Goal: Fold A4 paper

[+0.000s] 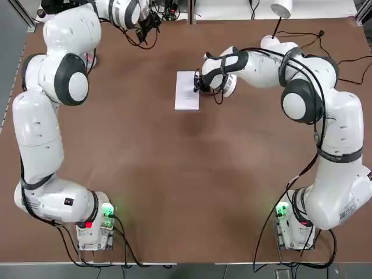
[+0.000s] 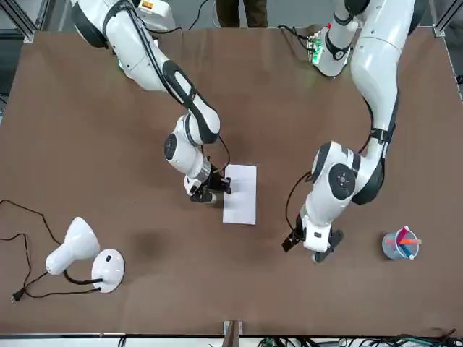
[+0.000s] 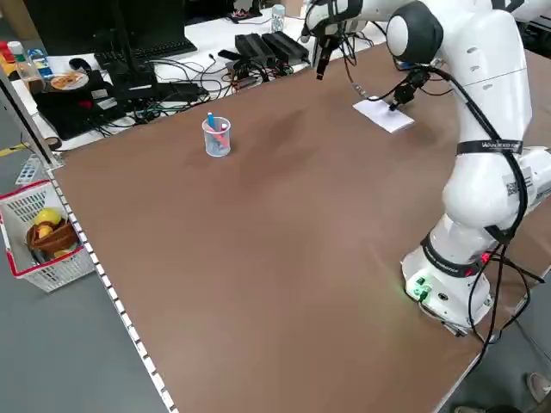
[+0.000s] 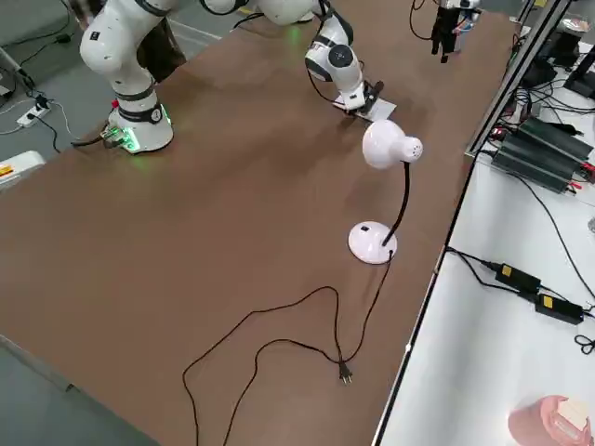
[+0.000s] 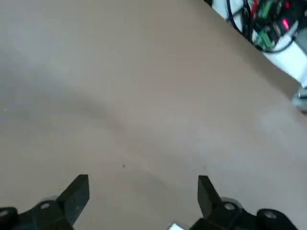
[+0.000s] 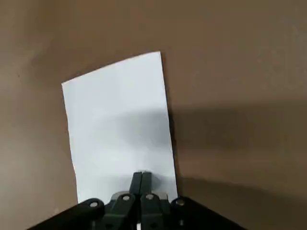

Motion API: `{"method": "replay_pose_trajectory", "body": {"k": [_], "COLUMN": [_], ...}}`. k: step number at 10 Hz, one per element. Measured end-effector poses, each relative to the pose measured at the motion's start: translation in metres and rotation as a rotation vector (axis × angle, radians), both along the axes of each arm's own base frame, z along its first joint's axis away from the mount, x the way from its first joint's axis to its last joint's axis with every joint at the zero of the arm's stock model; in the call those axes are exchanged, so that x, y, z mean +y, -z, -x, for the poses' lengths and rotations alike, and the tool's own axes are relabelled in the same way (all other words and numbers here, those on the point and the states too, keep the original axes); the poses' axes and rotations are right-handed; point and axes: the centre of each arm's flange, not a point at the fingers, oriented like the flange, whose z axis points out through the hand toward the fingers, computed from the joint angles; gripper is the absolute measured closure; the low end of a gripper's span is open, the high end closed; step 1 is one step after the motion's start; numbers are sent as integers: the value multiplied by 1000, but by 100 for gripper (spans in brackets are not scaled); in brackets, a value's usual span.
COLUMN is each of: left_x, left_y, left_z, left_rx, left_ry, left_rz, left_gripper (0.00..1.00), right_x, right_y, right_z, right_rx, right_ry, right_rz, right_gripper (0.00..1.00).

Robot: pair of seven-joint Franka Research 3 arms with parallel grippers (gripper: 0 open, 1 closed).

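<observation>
Arm bases: both stand at the near table edge in the top view, green status lights lit, well apart from the work.

Table (image 1: 174, 192): brown top, bare across the near and middle ground.

A4 paper (image 1: 187, 90): lies flat on the far half of the table, near its centre line. It shows as a narrow rectangle, which suggests a fold is already made; layers cannot be confirmed from these views.

Right gripper (image 6: 141, 178): fingers closed together, tips resting on the middle of the sheet's right-hand long edge in the top view. Contact appears to be a press on the paper, not a grasp; the exact contact point is partly hidden by the fingers.

Left gripper (image 5: 143, 184): fingers spread wide, holding nothing, raised over bare table at the far left, well apart from the sheet.

Cup (image 2: 399, 244): small, holds pens, just left of the left gripper near the far left corner.

Lamp (image 2: 92, 260): white, far right corner, cord trailing on the table.

Progress: judged late. Sheet looks halved and squared; creasing under way or finishing. Remaining: release and withdraw, or a further fold if required.
</observation>
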Motion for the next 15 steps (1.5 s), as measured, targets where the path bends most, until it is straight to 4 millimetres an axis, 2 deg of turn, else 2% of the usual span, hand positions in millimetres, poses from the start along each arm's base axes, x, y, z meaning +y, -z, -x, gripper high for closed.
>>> {"method": "replay_pose_trajectory", "body": {"k": [3, 5, 8, 10, 12, 13, 15], "left_x": [53, 89, 170, 219, 253, 263, 269], "left_y": [-5, -8, -29, -67, -118, -142, -183], "left_z": [-20, -29, -39, -29, -13, -4, 19], "left_rx": [-33, -56, -81, -47, -31, -26, 24], "left_ry": [-21, 53, 270, 412, 537, 580, 599], "left_rz": [9, -14, -97, -141, -186, -205, -215], "left_gripper": [0, 0, 0, 0, 0, 0, 0], "right_x": [-2, -5, -7, -8, -14, -16, -16], "right_y": [-2, 2, 3, 0, -3, -3, -3], "right_z": [-21, -36, -49, -60, -69, -72, -74], "right_rx": [-36, -57, -80, -99, -116, -124, -133], "right_ry": [11, 22, 30, 40, 47, 45, 39], "right_rz": [-10, -11, -13, -19, -14, -10, -11], "right_gripper": [98, 98, 98, 98, 98, 98, 98]}}
